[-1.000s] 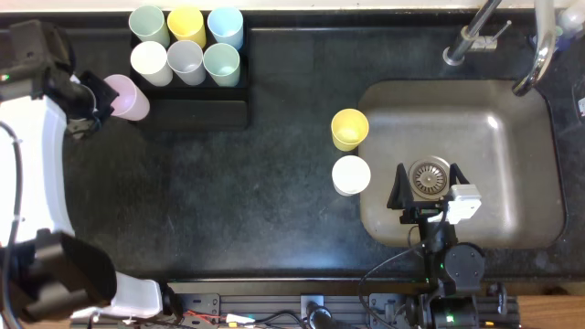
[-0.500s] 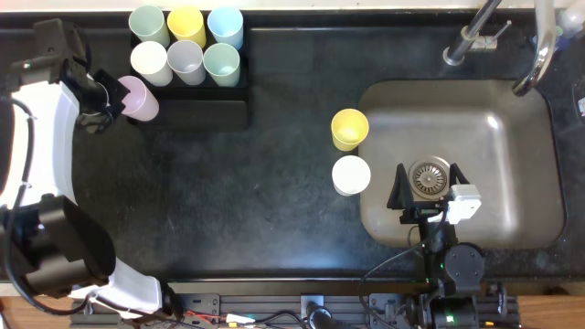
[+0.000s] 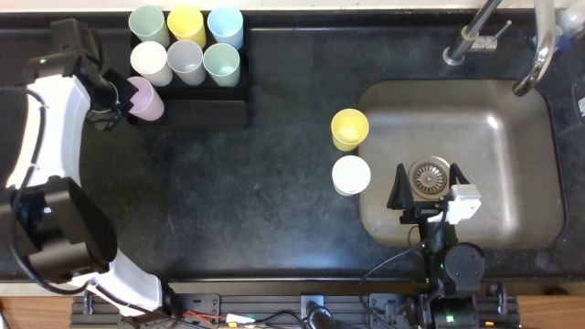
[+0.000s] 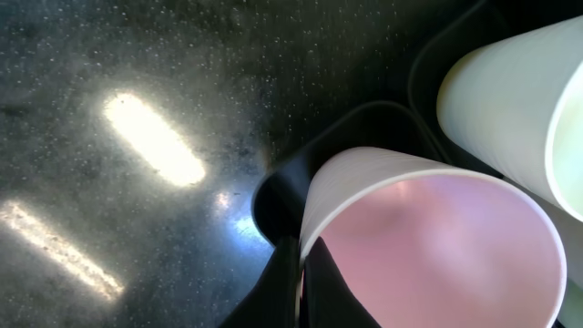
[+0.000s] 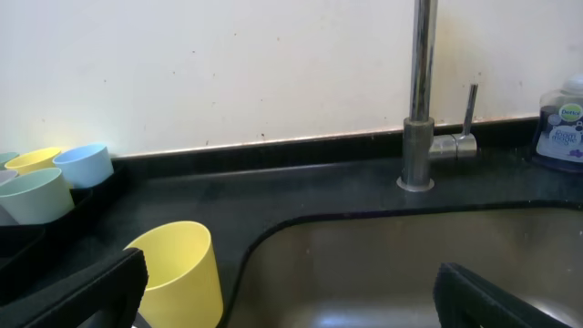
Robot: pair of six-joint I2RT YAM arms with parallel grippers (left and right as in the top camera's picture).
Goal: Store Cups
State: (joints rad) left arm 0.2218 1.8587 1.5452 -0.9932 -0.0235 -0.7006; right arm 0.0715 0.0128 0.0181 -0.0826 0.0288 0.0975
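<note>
My left gripper (image 3: 117,97) is shut on the rim of a pink cup (image 3: 144,99), held tilted at the left end of the black rack (image 3: 196,113). In the left wrist view the pink cup (image 4: 428,237) hangs above the rack's near-left slot, beside a white cup (image 4: 515,100). The rack holds several pastel cups (image 3: 187,41) in its back rows. A yellow cup (image 3: 349,129) and a white cup (image 3: 351,175) stand on the counter by the sink's left rim. My right gripper (image 3: 428,187) rests open over the sink, to the right of the yellow cup (image 5: 178,269).
The steel sink (image 3: 512,137) takes up the right side, with a drain (image 3: 430,175) and a faucet (image 5: 419,91) at the back. A soap bottle (image 5: 560,128) stands at the far right. Dark counter (image 3: 256,201) lies between the rack and the sink.
My left arm has carried the pink cup right and down, closer to the rack's left end. The right arm has stayed still.
</note>
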